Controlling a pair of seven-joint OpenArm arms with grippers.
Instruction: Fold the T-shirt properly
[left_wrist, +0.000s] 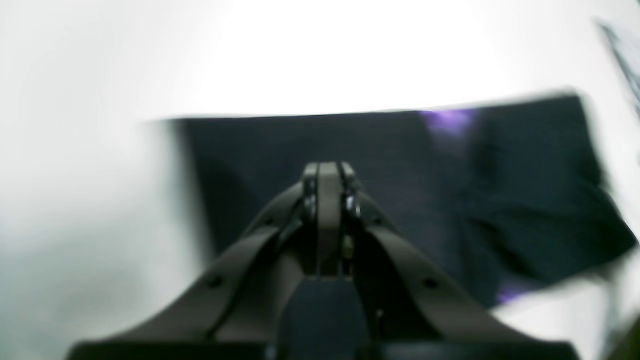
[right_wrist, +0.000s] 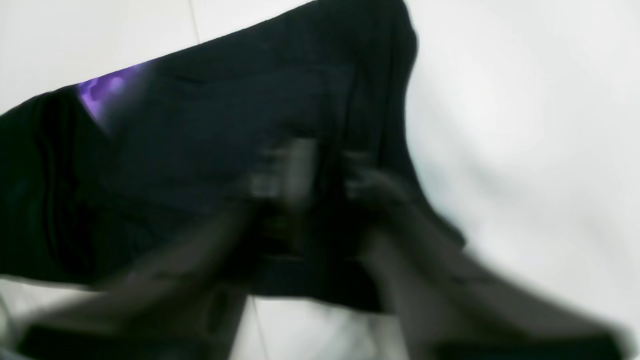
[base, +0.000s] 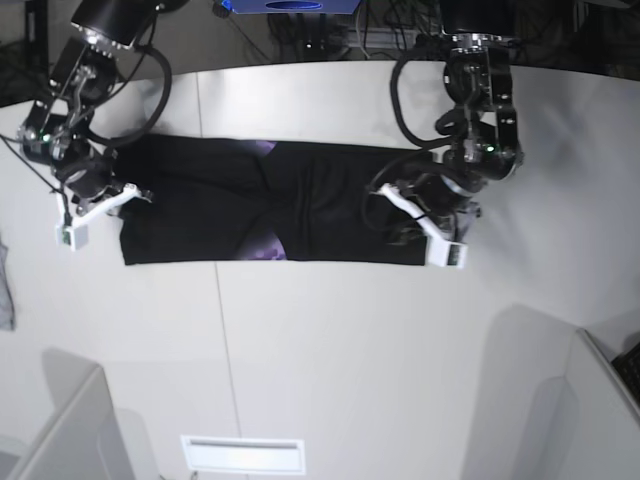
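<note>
While T-shirt lay as long black band across upper middle of worktop, left pincer sat together, empty. Right pincer blurred over cloth; slightly open. Fabric judged soft, limp, light; best pinched at end corners.

1. My left wrist view is washed out: white glare on the table beyond the left gripper, edges smeared.
2. Only that gripper looks fairly sharp; the T-shirt past it is soft.
3. My right wrist view is badly motion-blurred; the right gripper is ghosted.
4. The base view is evenly lit, sharp, with bowed edges and soft shadows.
</note>
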